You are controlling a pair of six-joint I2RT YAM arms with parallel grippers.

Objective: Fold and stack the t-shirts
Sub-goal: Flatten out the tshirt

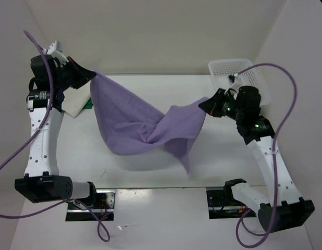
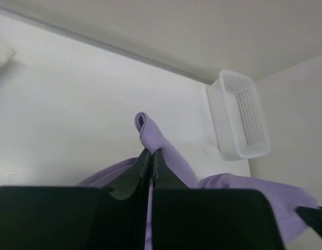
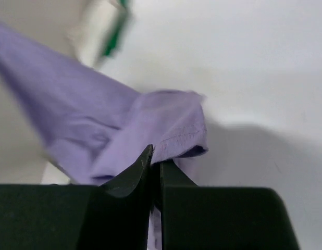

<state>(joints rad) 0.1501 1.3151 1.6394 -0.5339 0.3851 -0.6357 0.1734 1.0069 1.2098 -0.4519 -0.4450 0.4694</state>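
Currently: one lavender t-shirt (image 1: 132, 122), slung above the bench (image 1: 223, 151) with its middle sagging toward the surface. The left end effector (image 1: 91, 74) is clamped tight on one edge at far left, and the right end effector (image 1: 204, 105) is pinched closed on the opposite hem at right. One white t-shirt (image 1: 75, 104), folded, with a green t-shirt (image 1: 89, 104) showing at its edge, lies by the left arm; one white mesh basket (image 1: 223, 65) sits in the far right corner.

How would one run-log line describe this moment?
left gripper: shut on purple t-shirt | right gripper: shut on purple t-shirt | state: hanging, spread between both grippers | fold: not yet done
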